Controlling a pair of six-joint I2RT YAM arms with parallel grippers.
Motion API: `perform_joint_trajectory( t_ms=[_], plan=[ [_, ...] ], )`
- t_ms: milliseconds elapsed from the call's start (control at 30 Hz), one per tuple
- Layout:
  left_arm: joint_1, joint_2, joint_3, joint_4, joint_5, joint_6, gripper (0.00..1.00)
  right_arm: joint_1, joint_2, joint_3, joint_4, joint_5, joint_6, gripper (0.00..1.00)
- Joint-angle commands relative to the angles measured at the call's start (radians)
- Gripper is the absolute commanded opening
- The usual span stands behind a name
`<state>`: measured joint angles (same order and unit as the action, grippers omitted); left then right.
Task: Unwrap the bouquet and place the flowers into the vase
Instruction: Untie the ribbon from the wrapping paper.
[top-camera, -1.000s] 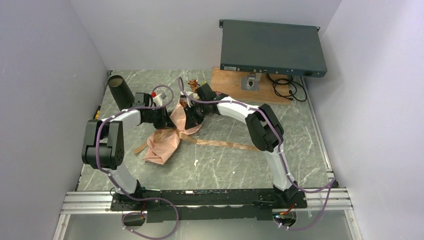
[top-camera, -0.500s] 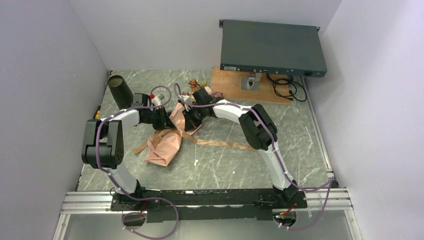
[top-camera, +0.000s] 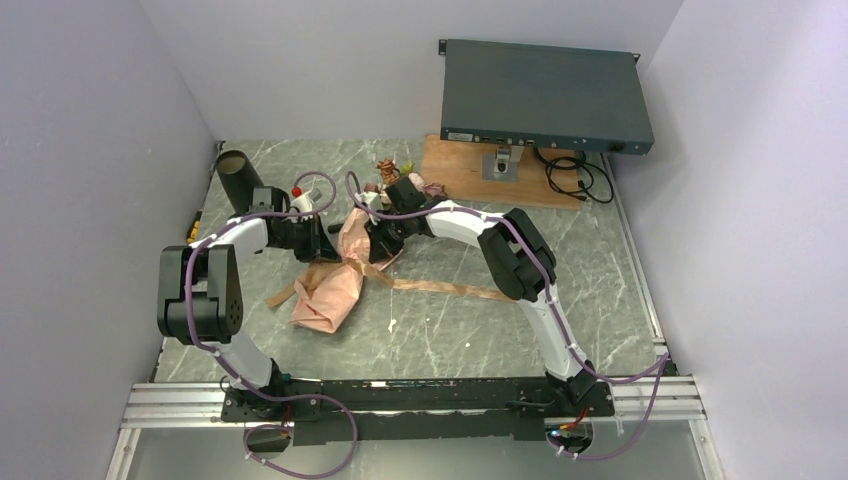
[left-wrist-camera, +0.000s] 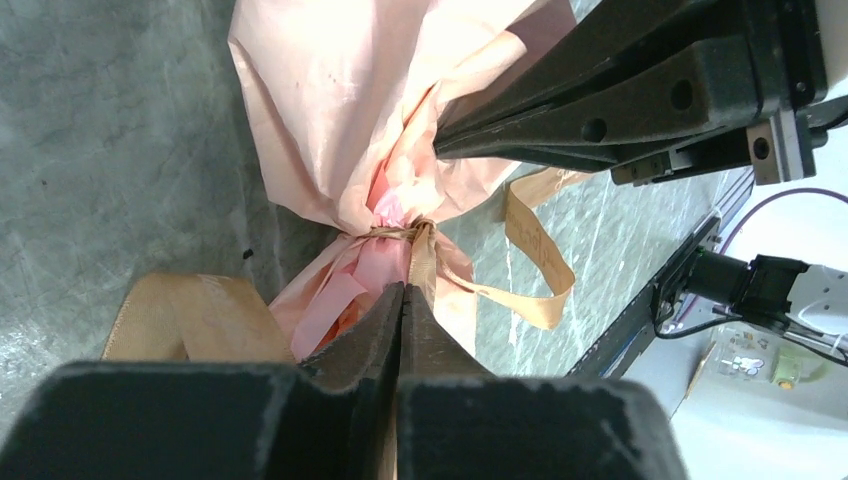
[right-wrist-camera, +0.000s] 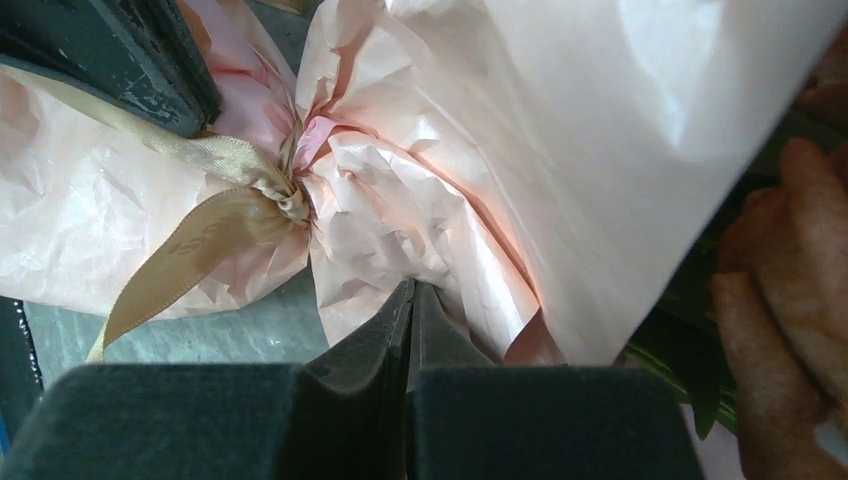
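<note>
Bouquet (top-camera: 330, 290) lies wrapped on marble table (top-camera: 450, 330), centre-left, between both arms. Left gripper (left-wrist-camera: 403, 292) is clenched on tan ribbon (left-wrist-camera: 535, 265) right at the knot. Right gripper (right-wrist-camera: 411, 292) is clenched, tips against pink paper (right-wrist-camera: 400, 210) beside the knot; can't tell if paper is pinched. Black vase (top-camera: 240, 178) far-left, apart.

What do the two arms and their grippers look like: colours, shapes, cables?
Both the left arm and right arm have white links and bulky black joints. A purple cable loops along each. The left gripper and right gripper have matte black tapering fingers.
</note>
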<state>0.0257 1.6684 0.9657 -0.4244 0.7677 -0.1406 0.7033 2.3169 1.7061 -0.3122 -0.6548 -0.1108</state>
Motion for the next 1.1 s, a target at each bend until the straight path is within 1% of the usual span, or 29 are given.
perform_joint_trajectory(
  t_ms=[0, 100, 200, 267, 300, 367, 467, 567, 700, 767, 867, 933, 967, 1000, 1067],
  plan=[
    [0.002, -0.032, 0.024, -0.033, 0.028, 0.071, 0.04, 0.001, 0.015, -0.050, -0.138, 0.077, -0.070, 0.06],
    [0.000, -0.027, 0.013, -0.011, 0.030, 0.054, 0.00, 0.001, -0.054, -0.045, -0.143, 0.004, -0.053, 0.22],
    [-0.004, -0.015, 0.012, 0.000, 0.017, 0.042, 0.00, 0.001, -0.112, -0.007, -0.164, -0.064, -0.013, 0.37],
    [-0.010, -0.004, 0.014, 0.002, 0.007, 0.040, 0.00, 0.001, -0.142, 0.019, -0.171, -0.081, 0.012, 0.45],
    [-0.011, -0.002, 0.013, 0.007, 0.006, 0.035, 0.00, 0.001, -0.155, 0.030, -0.170, -0.087, 0.027, 0.47],
    [-0.015, 0.006, 0.011, 0.012, -0.003, 0.021, 0.00, 0.001, -0.170, 0.053, -0.162, -0.097, 0.055, 0.51],
    [-0.018, 0.018, 0.010, 0.012, -0.018, 0.007, 0.00, 0.001, -0.179, 0.079, -0.143, -0.117, 0.106, 0.52],
    [-0.018, 0.025, 0.007, 0.015, -0.022, -0.005, 0.00, 0.003, -0.177, 0.084, -0.102, -0.149, 0.186, 0.56],
    [-0.018, 0.033, 0.008, 0.019, -0.030, -0.025, 0.00, 0.017, -0.145, 0.092, -0.104, -0.168, 0.190, 0.62],
    [-0.018, 0.042, 0.011, 0.019, -0.032, -0.034, 0.00, 0.026, -0.128, 0.088, -0.116, -0.164, 0.173, 0.63],
    [-0.018, 0.049, 0.011, 0.020, -0.032, -0.041, 0.00, 0.028, -0.092, 0.082, -0.155, -0.140, 0.134, 0.61],
    [-0.018, 0.053, 0.012, 0.014, -0.036, -0.040, 0.00, 0.028, -0.076, 0.078, -0.192, -0.125, 0.084, 0.52],
    [-0.018, 0.056, 0.015, 0.009, -0.037, -0.037, 0.00, 0.028, -0.076, 0.067, -0.206, -0.113, 0.061, 0.46],
    [-0.018, 0.059, 0.017, 0.006, -0.039, -0.037, 0.00, 0.028, -0.080, 0.048, -0.214, -0.104, 0.044, 0.37],
    [-0.018, 0.064, 0.020, 0.001, -0.046, -0.037, 0.00, 0.024, -0.102, 0.005, -0.230, -0.094, 0.006, 0.10]
  ],
)
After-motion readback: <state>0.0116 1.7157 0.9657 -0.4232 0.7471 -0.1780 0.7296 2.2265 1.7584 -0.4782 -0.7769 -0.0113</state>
